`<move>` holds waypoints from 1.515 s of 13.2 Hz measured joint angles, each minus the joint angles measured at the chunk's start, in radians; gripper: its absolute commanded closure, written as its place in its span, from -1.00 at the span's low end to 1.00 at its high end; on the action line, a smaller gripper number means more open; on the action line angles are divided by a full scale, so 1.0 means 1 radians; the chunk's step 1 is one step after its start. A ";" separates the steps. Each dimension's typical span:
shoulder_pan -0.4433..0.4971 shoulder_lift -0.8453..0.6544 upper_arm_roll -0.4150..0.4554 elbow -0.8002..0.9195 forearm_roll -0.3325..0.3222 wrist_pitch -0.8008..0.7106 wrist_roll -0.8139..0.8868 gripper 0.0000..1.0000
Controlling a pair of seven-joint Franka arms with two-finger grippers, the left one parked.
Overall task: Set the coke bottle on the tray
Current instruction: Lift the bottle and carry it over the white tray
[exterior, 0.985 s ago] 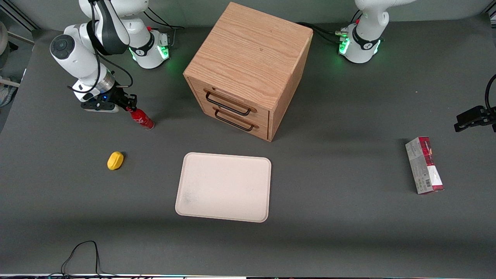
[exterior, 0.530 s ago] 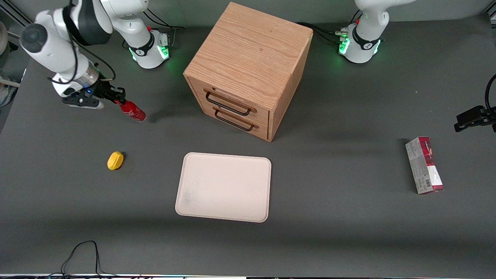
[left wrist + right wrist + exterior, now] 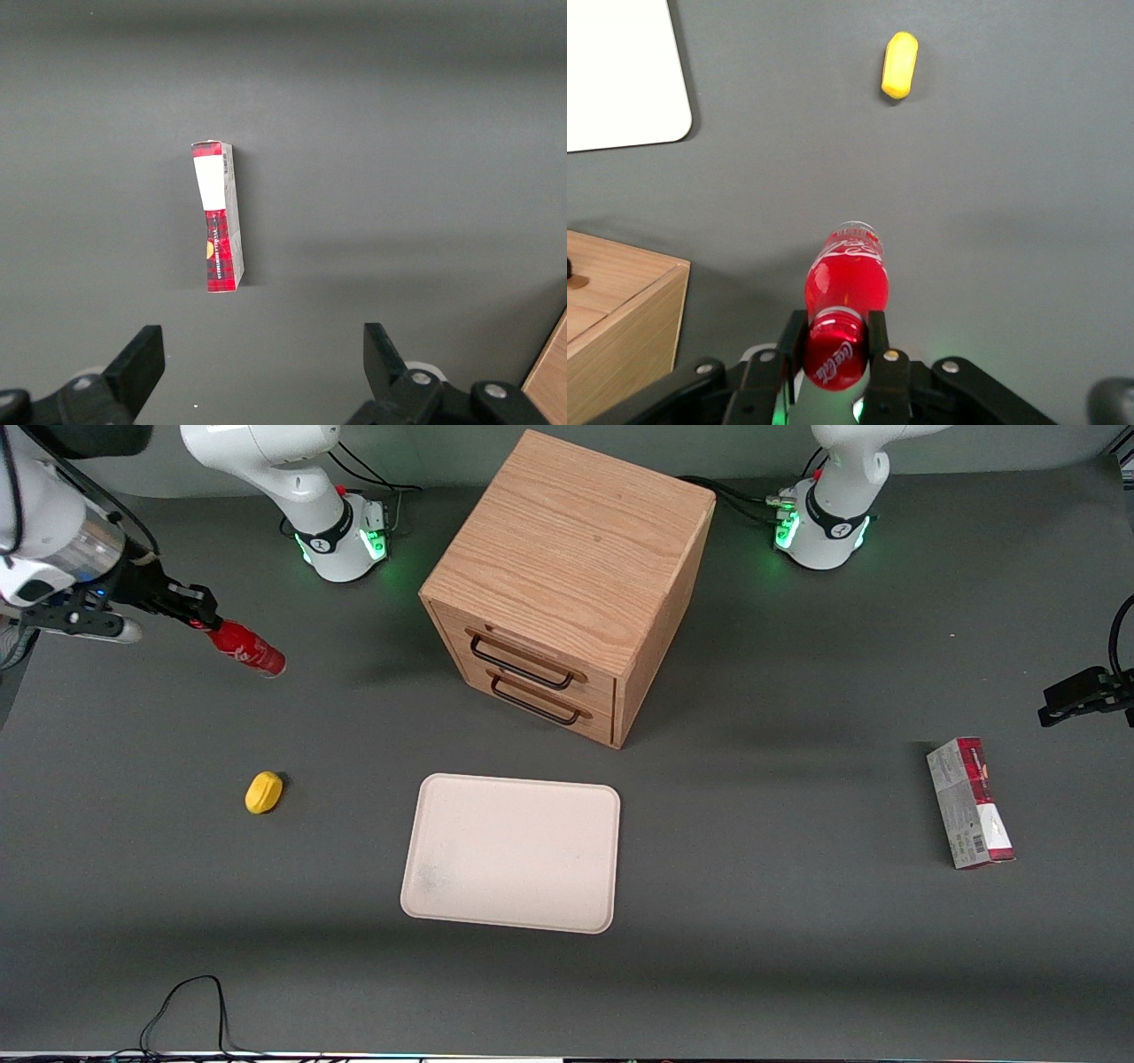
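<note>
Since the earlier front frames, the right arm's black two-finger gripper (image 3: 202,618) has carried the small glossy red coke bottle (image 3: 245,649) upward and toward the working arm's end of the table; every other item sits where it did.

I read the gripper as closed around the bottle's neck just under the red cap. In the right wrist view the two fingers (image 3: 879,341) press against either side of the cap end (image 3: 835,356), with the bottle body (image 3: 847,276) hanging below them, clear of the dark grey table surface (image 3: 797,957). In the front view the bottle is tilted, base end pointing down and toward the wooden two-drawer cabinet (image 3: 567,584).

The large flat cream rectangular tray with rounded corners (image 3: 512,852) lies on the table in front of the cabinet's drawers, nearer the front camera, well apart from the bottle. Its surface holds nothing. A corner of it shows in the right wrist view (image 3: 620,80).

A small yellow oval object (image 3: 264,792) rests on the table between the gripper's position and the tray, nearer the camera than the bottle; also seen from the wrist (image 3: 900,65). A red-and-grey rectangular carton (image 3: 970,802) lies flat toward the parked arm's end of the table.
</note>
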 measured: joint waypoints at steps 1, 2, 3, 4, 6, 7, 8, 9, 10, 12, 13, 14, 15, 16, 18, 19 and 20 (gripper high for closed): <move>0.000 0.025 0.000 0.034 0.002 -0.015 0.000 1.00; 0.000 0.049 0.000 0.055 0.003 -0.021 0.001 1.00; 0.000 0.072 0.000 0.070 0.003 -0.021 0.001 1.00; 0.000 0.094 0.001 0.086 0.005 -0.021 0.003 1.00; 0.001 0.151 0.004 0.141 0.018 -0.022 0.021 1.00; 0.002 0.188 0.007 0.177 0.027 -0.023 0.031 1.00; 0.003 0.234 0.010 0.219 0.038 -0.027 0.047 1.00; 0.005 0.285 0.015 0.268 0.050 -0.031 0.072 1.00; 0.011 0.338 0.019 0.328 0.061 -0.046 0.100 1.00; 0.028 0.450 0.029 0.472 0.085 -0.076 0.176 1.00; 0.035 0.512 0.037 0.553 0.096 -0.092 0.224 1.00; 0.041 0.577 0.047 0.636 0.103 -0.108 0.262 1.00; 0.045 0.648 0.063 0.718 0.104 -0.115 0.292 1.00; 0.047 0.720 0.081 0.797 0.105 -0.118 0.317 1.00; 0.051 0.860 0.113 0.951 0.105 -0.121 0.345 1.00; 0.052 0.913 0.122 1.011 0.105 -0.122 0.347 1.00; 0.052 0.956 0.128 1.054 0.105 -0.122 0.347 1.00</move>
